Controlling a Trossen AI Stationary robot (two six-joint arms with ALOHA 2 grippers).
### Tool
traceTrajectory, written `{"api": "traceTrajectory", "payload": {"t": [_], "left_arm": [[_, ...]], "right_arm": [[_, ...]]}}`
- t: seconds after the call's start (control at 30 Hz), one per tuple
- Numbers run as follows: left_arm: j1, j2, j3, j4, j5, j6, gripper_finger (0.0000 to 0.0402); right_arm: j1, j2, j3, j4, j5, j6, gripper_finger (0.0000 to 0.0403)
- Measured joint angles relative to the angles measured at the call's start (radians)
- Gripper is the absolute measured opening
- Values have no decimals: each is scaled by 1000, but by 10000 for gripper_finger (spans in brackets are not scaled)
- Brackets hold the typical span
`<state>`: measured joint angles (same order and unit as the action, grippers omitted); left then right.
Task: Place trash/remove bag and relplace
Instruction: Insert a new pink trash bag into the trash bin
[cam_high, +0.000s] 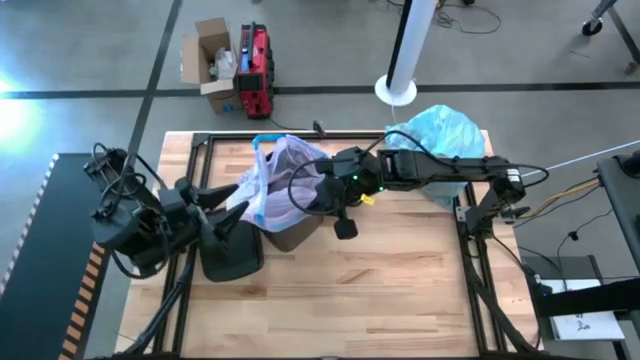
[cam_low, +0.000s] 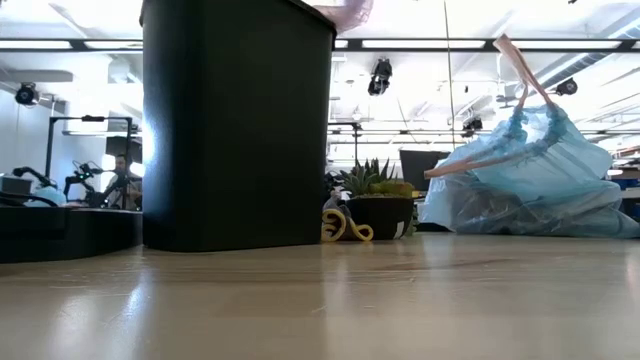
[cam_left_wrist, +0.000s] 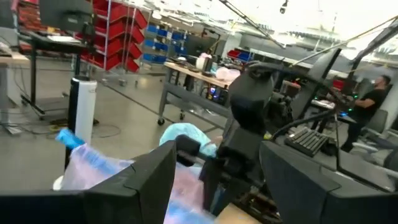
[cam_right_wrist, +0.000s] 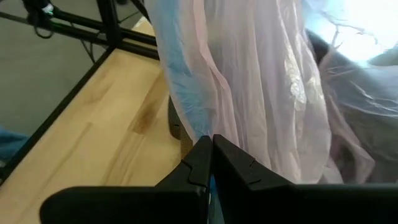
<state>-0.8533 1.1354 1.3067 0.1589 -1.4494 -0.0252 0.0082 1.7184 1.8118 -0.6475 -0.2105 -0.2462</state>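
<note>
A tall black bin (cam_low: 237, 125) stands on the wooden table (cam_low: 320, 300), a small potted plant (cam_low: 375, 200) behind it, and a filled blue bag (cam_low: 535, 180) at the right.

One bin (cam_low: 238, 125), two bags, one plant (cam_low: 378, 200), two arms.

We find open room across the near half of the table (cam_high: 400, 300). The far half is blocked: the black bin (cam_low: 235, 125) with its pinkish-lilac bag (cam_high: 290, 180) at left, the tied blue-teal bag (cam_high: 440, 135) at far right.
</note>
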Motion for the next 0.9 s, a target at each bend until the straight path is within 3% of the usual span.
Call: {"api": "traceTrajectory", "payload": {"t": [0.23, 0.37, 0.53, 0.67, 0.9], "left_arm": [[29, 163, 136, -36, -112, 10, 220], [45, 234, 149, -44, -119, 32, 228], [87, 279, 128, -65, -123, 41, 232], [116, 261, 81, -133, -121, 14, 226], [149, 104, -108, -142, -121, -172, 210]], "right_arm": [[0, 0, 0, 1, 77, -17, 3], [-1, -2, 0, -3, 143, -32, 3], [-1, -22, 0, -5, 151, -55, 3], [7, -59, 0, -14, 150, -61, 3], [9, -158, -1, -62, 152, -56, 3]]}}
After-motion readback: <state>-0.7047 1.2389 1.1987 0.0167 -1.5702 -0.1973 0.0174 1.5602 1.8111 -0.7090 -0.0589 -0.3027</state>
